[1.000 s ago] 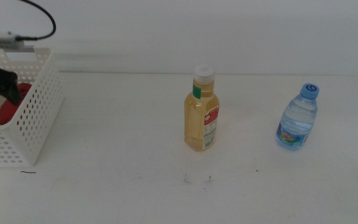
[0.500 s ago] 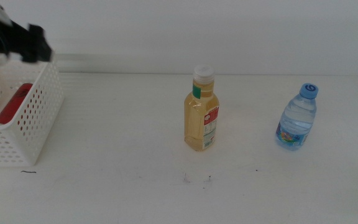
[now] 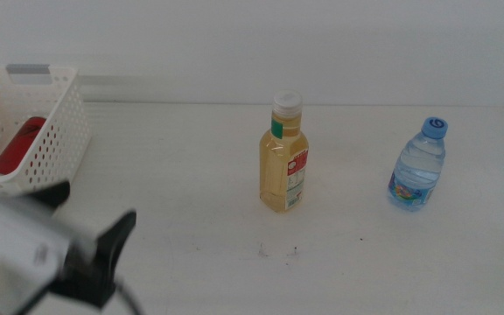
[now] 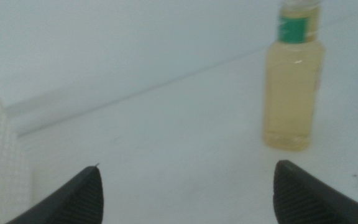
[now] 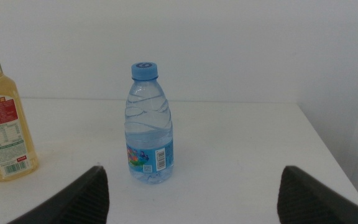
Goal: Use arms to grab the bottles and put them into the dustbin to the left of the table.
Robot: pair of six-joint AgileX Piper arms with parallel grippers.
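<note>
My left gripper (image 4: 185, 186), jaws spread and empty, faces the upright yellow juice bottle with white cap (image 4: 293, 81); I'd centre low on its body. My right gripper (image 5: 191, 190) waits, jaws spread.

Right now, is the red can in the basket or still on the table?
In the basket: the red can lies inside the white basket, showing through its perforated wall.

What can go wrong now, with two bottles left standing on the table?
1. The open left gripper faces the tall juice bottle; a touch high on it may tip it.
2. The water bottle stands near the table's right edge; a push from the right gripper may roll it off.
</note>
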